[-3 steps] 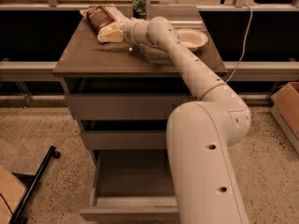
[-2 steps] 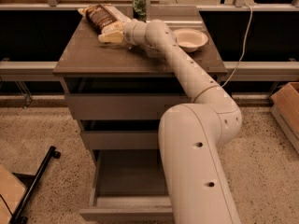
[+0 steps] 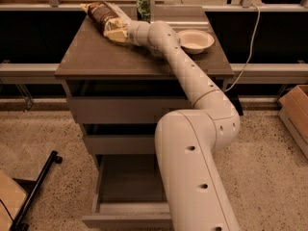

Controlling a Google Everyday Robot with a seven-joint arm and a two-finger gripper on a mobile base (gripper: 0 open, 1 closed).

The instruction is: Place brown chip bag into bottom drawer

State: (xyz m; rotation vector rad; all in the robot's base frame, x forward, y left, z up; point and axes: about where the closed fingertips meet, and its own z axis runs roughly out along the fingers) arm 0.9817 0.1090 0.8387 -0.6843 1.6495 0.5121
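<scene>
The brown chip bag [image 3: 107, 19] lies on the cabinet top [image 3: 96, 57] at the back left, dark brown with a pale yellow end toward my arm. My gripper [image 3: 126, 33] reaches across the top to the bag's pale yellow end and touches it. The bottom drawer [image 3: 126, 196] is pulled out below, its box interior showing, with my arm's base covering its right part.
A green can [image 3: 143, 6] stands at the back of the top, just right of the bag. A pale bowl [image 3: 195, 40] sits at the right. Two shallower drawers [image 3: 120, 110] are above the open one. A cardboard box [image 3: 294, 114] is on the floor at right.
My arm has stretched further back and left across the top, and the gripper has closed in on the bag's pale end. The bag lies in about the same place.
</scene>
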